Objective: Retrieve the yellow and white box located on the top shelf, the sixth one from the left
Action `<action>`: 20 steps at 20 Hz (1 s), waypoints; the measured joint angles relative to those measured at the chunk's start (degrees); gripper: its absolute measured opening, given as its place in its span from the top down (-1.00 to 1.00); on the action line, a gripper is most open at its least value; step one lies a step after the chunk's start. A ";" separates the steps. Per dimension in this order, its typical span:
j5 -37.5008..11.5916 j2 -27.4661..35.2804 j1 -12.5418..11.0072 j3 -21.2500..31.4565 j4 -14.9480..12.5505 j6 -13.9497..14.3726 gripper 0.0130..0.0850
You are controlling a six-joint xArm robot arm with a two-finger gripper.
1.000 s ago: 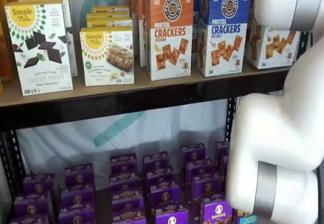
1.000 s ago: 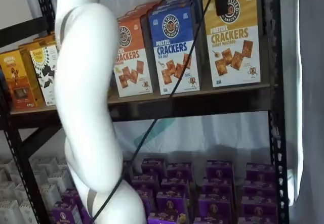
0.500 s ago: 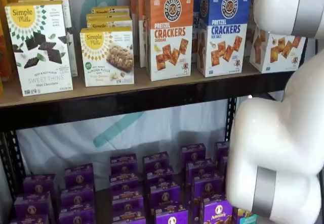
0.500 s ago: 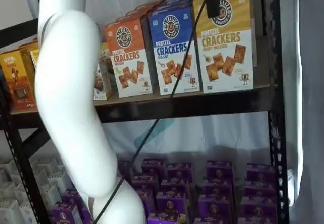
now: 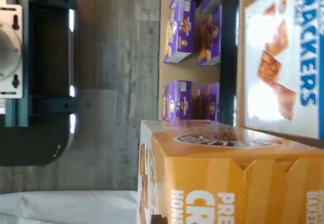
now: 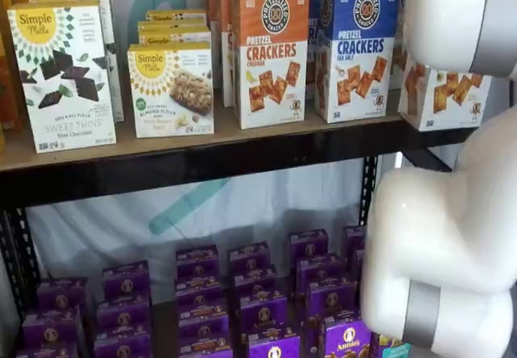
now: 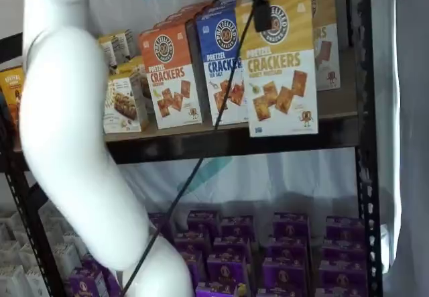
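While the white arm (image 7: pixel 74 143) fills the foreground in both shelf views, the yellow and white box (image 7: pixel 277 66) hangs just behind it, clear of the board: in a shelf view its lower edge overlaps the black front edge of the top shelf (image 7: pixel 201 144), and it sits forward of the row it belongs to. One black finger of the pincer (image 7: pixel 261 12) shows at the box's top front, with a dark cable (image 7: pixel 201 163) trailing down from it; the other finger is hidden, so I cannot tell for certain how the pincer stands. In the other shelf view only the box's white lower front with brown crackers (image 6: pixel 440 95) peeks out beneath the arm's white joint. The wrist view shows the box's golden-yellow top and side close up. Behind the lifted box another yellow carton (image 7: pixel 325 35) stands on the shelf. Beside it stand the blue-topped cracker carton (image 7: pixel 224 59) and the orange-topped carton (image 7: pixel 171 72), both upright. Purple boxes (image 7: pixel 281 247) fill the level below.
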 joint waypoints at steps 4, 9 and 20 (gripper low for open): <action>0.76 -3.96 2.48 4.13 -1.65 1.84 -0.33; 2.04 -7.53 5.19 8.29 -2.76 4.20 -0.33; 2.29 -14.39 11.13 17.21 -3.36 9.98 -0.33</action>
